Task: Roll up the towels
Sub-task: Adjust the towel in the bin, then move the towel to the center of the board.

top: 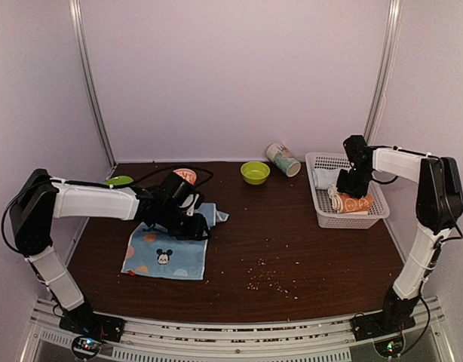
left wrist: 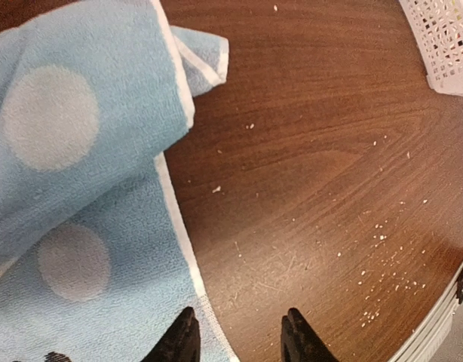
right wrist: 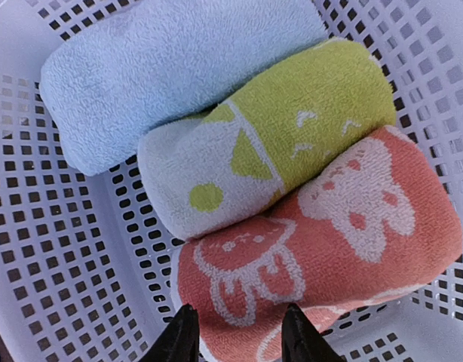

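The light blue towel [top: 165,253] with coloured dots and a Mickey head lies spread on the table at the left, its far corner rumpled. My left gripper [top: 194,225] hovers low over its right hem, open and empty. In the left wrist view the towel [left wrist: 81,188] fills the left side, and the gripper [left wrist: 239,339] straddles the white hem. The orange towel [top: 354,202] with white bunny faces lies rolled in the white basket [top: 371,216]. My right gripper [top: 343,188] hangs just above it. In the right wrist view the jaws [right wrist: 237,335] stand apart over the orange roll [right wrist: 322,256], gripping nothing.
In the basket [right wrist: 58,264] a plain pale blue roll [right wrist: 171,68] and a yellow-green roll [right wrist: 292,128] lie beside the orange one. A green bowl [top: 255,172] and a tipped cup [top: 283,159] sit at the back. Crumbs [top: 265,279] dot the table's middle.
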Robot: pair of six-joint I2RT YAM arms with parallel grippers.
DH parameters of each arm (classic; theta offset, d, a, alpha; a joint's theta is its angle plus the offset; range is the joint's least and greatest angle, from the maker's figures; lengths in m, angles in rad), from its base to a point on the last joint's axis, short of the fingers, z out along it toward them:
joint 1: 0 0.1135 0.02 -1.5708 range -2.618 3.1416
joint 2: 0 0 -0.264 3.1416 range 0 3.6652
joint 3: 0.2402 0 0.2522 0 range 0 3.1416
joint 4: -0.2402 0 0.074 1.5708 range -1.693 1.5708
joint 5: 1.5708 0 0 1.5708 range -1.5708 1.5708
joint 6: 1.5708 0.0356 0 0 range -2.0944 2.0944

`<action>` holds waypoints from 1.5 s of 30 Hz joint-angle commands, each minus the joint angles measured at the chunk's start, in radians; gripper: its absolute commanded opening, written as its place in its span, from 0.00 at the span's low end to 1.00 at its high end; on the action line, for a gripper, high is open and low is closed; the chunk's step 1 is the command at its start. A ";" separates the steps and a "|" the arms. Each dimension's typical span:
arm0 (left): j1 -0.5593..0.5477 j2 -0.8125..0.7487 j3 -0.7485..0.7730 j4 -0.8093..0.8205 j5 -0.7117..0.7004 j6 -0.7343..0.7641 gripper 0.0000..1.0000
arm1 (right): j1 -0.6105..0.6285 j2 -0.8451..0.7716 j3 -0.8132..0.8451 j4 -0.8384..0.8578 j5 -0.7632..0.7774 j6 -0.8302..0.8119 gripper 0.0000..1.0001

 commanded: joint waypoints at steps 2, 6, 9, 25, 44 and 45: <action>0.011 -0.081 -0.011 -0.022 -0.060 0.019 0.38 | 0.000 0.041 0.002 0.026 -0.033 0.013 0.39; 0.011 -0.121 -0.019 -0.039 -0.099 0.021 0.38 | -0.001 0.025 -0.003 0.024 -0.042 0.006 0.41; 0.010 -0.161 -0.027 -0.061 -0.149 0.030 0.39 | 0.001 -0.056 -0.012 0.032 -0.049 0.004 0.60; 0.191 -0.462 -0.265 -0.191 -0.371 -0.069 0.98 | 0.638 -0.589 -0.380 0.306 -0.030 -0.075 0.71; 0.324 -0.854 -0.529 -0.265 -0.374 -0.243 0.96 | 1.187 0.264 0.188 0.226 0.010 -0.198 0.66; 0.324 -0.872 -0.529 -0.275 -0.383 -0.234 0.96 | 1.188 0.295 0.221 0.204 0.012 -0.201 0.66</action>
